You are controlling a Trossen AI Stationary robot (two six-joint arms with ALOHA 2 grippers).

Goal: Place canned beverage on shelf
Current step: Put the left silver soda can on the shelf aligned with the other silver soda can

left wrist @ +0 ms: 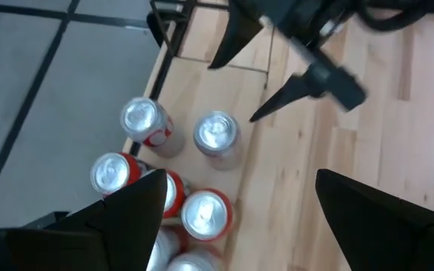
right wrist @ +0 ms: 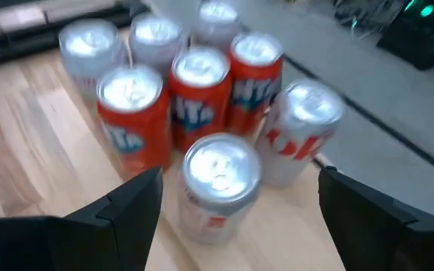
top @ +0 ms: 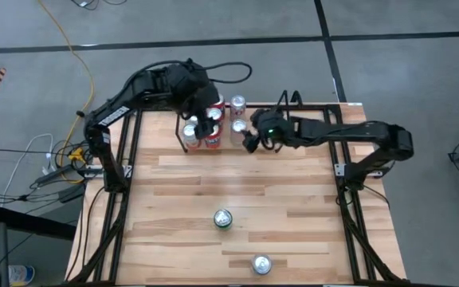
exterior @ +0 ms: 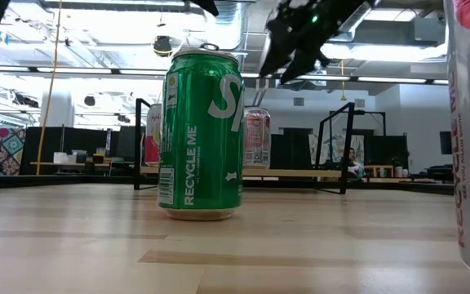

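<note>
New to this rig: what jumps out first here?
The cluster of cans packed on the shelf at the table's far edge, with both open grippers, left and right, empty above it. Then the green can alone mid-table, looming large in the low view, and a silver-topped can near the front edge.

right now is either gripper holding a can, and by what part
Nothing is held. The left gripper and the right gripper both stand open above the cans on the shelf, with no can between their fingers.
</note>
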